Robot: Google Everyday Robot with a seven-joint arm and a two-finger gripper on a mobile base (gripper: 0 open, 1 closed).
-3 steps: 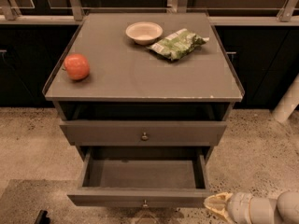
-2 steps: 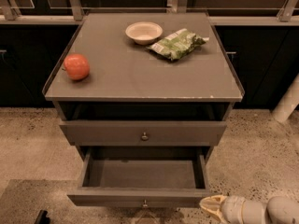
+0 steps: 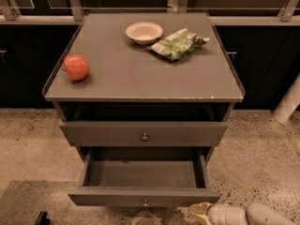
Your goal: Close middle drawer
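Observation:
The grey cabinet (image 3: 140, 86) stands in the middle of the camera view. Its middle drawer (image 3: 143, 196) is pulled far out, showing an empty grey box interior (image 3: 140, 172) and a small round knob (image 3: 145, 202) on its flat front. The drawer above it (image 3: 143, 133) sticks out only a little and has its own knob (image 3: 145, 136). The lowest drawer is hidden under the open one. My gripper (image 3: 200, 213) is at the bottom edge, just below and right of the middle drawer's front, near its right corner, pointing left.
On the cabinet top lie a red apple (image 3: 76, 67) at the left, a pale bowl (image 3: 144, 32) at the back and a green snack bag (image 3: 177, 43) beside it. Dark cabinets and a rail run behind. A white post (image 3: 288, 102) stands at the right. The floor is speckled.
My gripper has moved left and slightly down along the bottom edge, closer to the middle drawer's front right corner. The drawers and the things on top have not moved.

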